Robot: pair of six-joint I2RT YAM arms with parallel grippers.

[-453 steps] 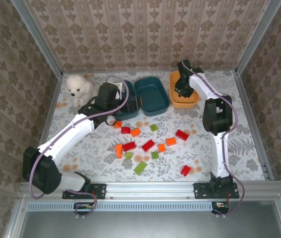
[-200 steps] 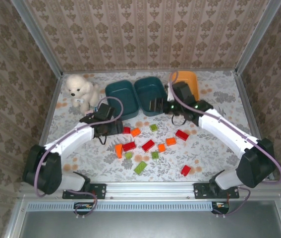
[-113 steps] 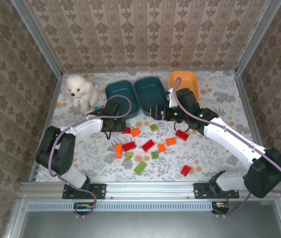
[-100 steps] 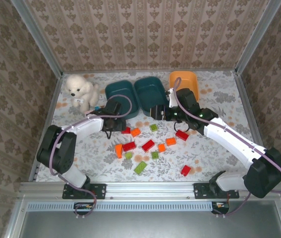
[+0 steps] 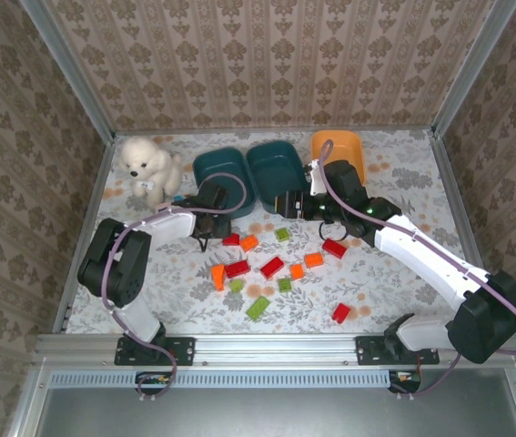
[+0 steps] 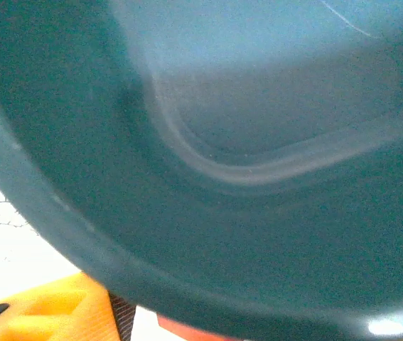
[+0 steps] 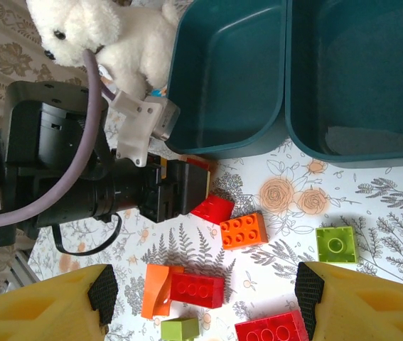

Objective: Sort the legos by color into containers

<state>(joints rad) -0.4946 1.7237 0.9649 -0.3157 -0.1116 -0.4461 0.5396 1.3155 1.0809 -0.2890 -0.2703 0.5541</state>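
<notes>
Legos (image 5: 272, 267) scattered; left pincer (image 7: 187, 188) beside teal tray (image 7: 237, 71).

This is a robot test cell in a lab, dressed up to look homely. Bare aluminium frame (image 5: 276, 348) rails box in the desk (image 5: 176, 291). Two white arms (image 5: 421, 253), trailing purple cables (image 7: 91, 106), are bolted to the rail on the near side of the fingers (image 7: 45, 305). Beyond the fingers and to either side stand flat panels (image 5: 267, 64) papered in a damask pattern. Beneath the fingers the desk wears a floral cloth, where toy bricks (image 5: 272, 266), plastic trays (image 5: 271, 162) and a plush dog (image 5: 145, 164) lie.
</notes>
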